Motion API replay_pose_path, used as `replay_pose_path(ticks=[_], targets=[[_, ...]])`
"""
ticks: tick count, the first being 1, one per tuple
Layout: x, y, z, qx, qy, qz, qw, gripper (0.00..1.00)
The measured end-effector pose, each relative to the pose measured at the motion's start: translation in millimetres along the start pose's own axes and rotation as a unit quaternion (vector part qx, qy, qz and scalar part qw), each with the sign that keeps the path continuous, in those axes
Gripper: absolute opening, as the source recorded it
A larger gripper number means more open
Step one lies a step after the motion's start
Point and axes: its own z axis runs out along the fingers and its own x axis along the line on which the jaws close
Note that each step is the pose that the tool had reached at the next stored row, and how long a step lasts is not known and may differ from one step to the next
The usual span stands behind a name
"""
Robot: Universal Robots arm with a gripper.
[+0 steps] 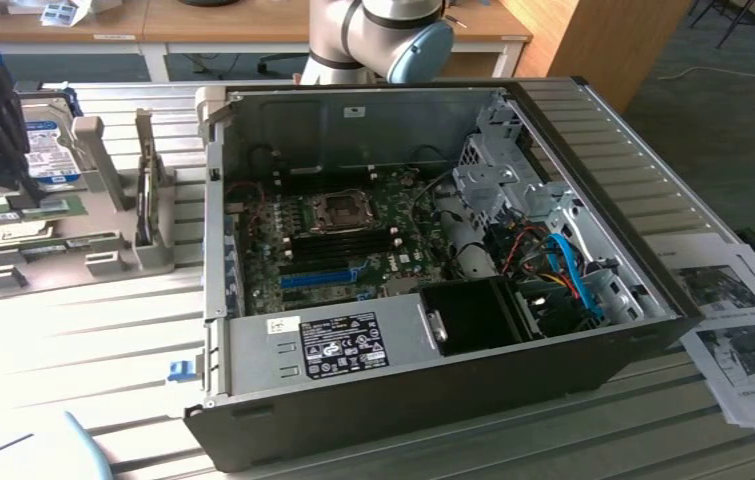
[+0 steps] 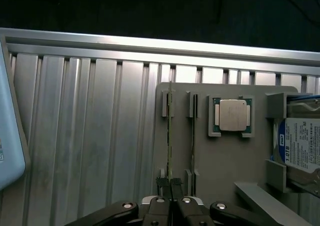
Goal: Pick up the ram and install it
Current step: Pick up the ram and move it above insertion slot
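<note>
The ram [image 2: 170,131] is a thin green board seen edge-on, held up above the grey holder [image 2: 215,161]. My gripper [image 2: 170,183] is shut on its middle, one dark fingertip on each side. In the exterior view the gripper [image 1: 14,192] hangs over the holder [image 1: 70,250] at the far left, with the green ram [image 1: 4,214] just under it. The open computer case [image 1: 417,400] lies to the exterior view's right of the holder. Its motherboard [image 1: 337,250] faces up with dark memory slots near the processor socket.
A second thin board [image 2: 193,136] stands in a slot of the holder. The holder also carries a processor [image 2: 232,115] and a hard drive [image 2: 300,146]. A pale blue object [image 2: 10,136] lies on the ribbed metal table. Printed papers [image 1: 737,330] lie at the exterior view's right.
</note>
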Motion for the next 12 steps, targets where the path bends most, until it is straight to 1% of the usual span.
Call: replay_pose_path(ticks=[12], targets=[[0.0,0.7,-18.0,0.0000,0.0017,0.000,1.0000,0.11]])
